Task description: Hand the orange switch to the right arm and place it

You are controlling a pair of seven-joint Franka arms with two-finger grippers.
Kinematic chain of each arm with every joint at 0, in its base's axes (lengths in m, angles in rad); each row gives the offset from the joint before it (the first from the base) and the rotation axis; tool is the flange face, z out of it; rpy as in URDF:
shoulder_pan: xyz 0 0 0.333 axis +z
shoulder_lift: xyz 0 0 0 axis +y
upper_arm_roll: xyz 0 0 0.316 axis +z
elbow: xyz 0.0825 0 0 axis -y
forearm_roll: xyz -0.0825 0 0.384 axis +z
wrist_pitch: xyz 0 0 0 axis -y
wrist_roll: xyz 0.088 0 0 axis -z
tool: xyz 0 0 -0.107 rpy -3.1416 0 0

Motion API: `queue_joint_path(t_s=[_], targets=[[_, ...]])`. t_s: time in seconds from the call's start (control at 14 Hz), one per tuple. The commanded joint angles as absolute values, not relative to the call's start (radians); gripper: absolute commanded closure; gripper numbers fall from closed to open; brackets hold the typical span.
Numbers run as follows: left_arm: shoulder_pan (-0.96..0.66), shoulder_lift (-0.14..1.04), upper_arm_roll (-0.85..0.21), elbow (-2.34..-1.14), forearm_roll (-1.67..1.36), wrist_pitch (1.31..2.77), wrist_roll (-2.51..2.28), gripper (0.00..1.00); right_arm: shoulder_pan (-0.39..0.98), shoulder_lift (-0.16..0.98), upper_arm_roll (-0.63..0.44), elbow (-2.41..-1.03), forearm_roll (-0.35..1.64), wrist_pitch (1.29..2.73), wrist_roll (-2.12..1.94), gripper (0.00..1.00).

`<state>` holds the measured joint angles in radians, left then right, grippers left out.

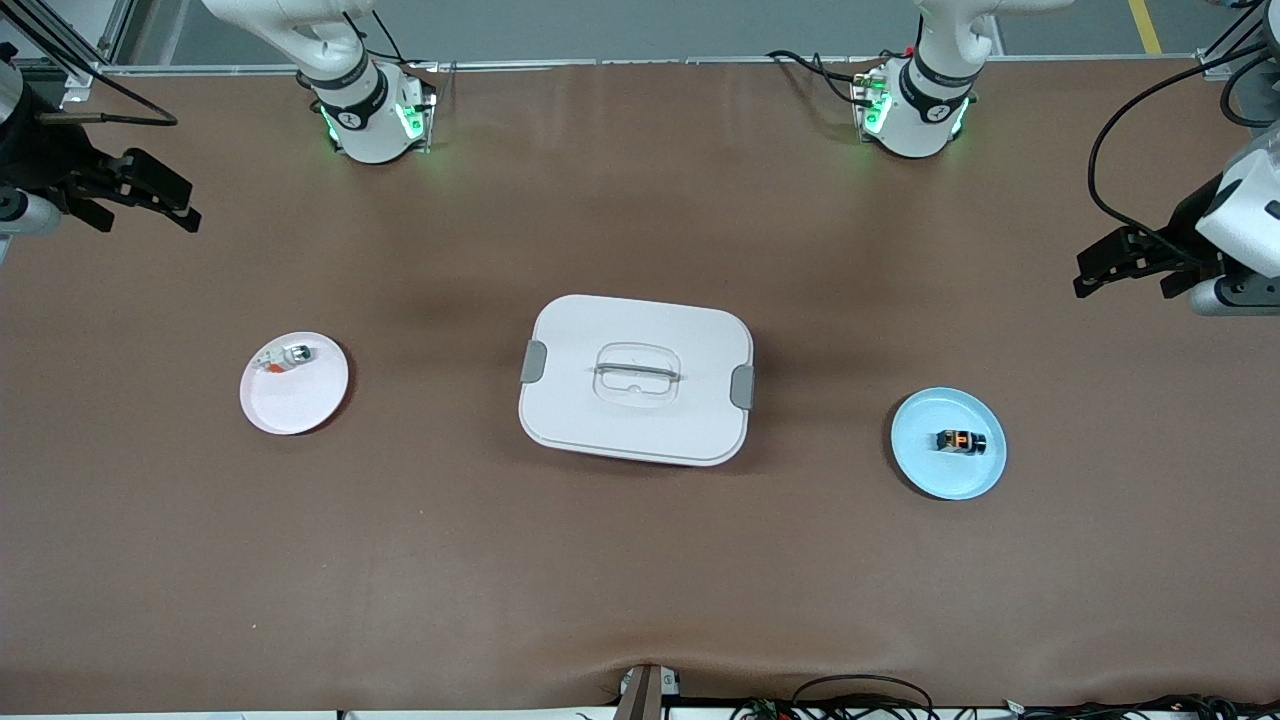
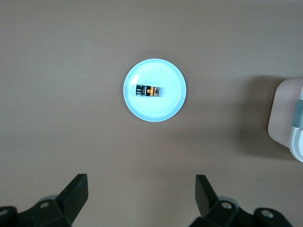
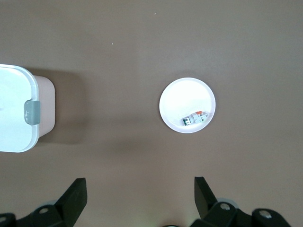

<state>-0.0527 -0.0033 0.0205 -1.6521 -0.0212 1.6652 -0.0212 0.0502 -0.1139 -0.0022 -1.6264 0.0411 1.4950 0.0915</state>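
Brown bench, nothing started yet. Orange switch (image 1: 961, 441) lies flat on the blue plate (image 1: 925, 465), lower right of the front frame, long side running twd the white lidded box (image 1: 636, 379) mid-frame. Left pincer (image 1: 1092, 276) hangs at the right edge, spread wide, empty. Right pincer (image 1: 170, 206) waits at the left edge, also spread, empty. Pink plate (image 1: 300, 405) w/ the silver-white piece (image 1: 285, 357) isn't my target. My plan: bring left pincer over the plate, straddle the switch's short width, descend slowly, pinch near one end so right has room for the handover.
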Motion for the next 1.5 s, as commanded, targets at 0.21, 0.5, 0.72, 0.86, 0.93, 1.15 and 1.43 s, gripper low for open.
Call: queue_joint_path(t_s=[0.21,0.5,0.72,0.86,0.93,1.15,1.43], targets=[[-0.052,0.006,0.017,-1.624,-0.006,1.641,-0.005,0.00,0.043,-0.100,0.003,-1.598,0.032,1.474,0.100,0.00],[-0.051,0.006,0.018,-1.625,-0.006,1.640,-0.006,0.00,0.043,-0.098,0.003,-1.600,0.032,1.474,0.100,0.00],[-0.049,0.005,0.017,-1.626,-0.008,1.640,-0.008,0.00,0.041,-0.087,0.003,-1.598,0.032,1.476,0.097,0.00],[-0.038,0.006,0.018,-1.641,-0.009,1.638,0.003,0.00,0.040,-0.087,0.003,-1.597,0.032,1.476,0.098,0.00],[-0.037,0.018,0.018,-1.641,-0.009,1.638,0.003,0.00,0.040,-0.087,0.003,-1.597,0.032,1.474,0.100,0.00],[-0.037,0.084,0.018,-1.641,-0.006,1.652,0.014,0.00,0.038,-0.086,0.003,-1.597,0.032,1.476,0.100,0.00],[-0.037,0.184,0.020,-1.667,-0.005,1.768,0.017,0.00,0.038,-0.086,0.002,-1.597,0.032,1.474,0.100,0.00]])
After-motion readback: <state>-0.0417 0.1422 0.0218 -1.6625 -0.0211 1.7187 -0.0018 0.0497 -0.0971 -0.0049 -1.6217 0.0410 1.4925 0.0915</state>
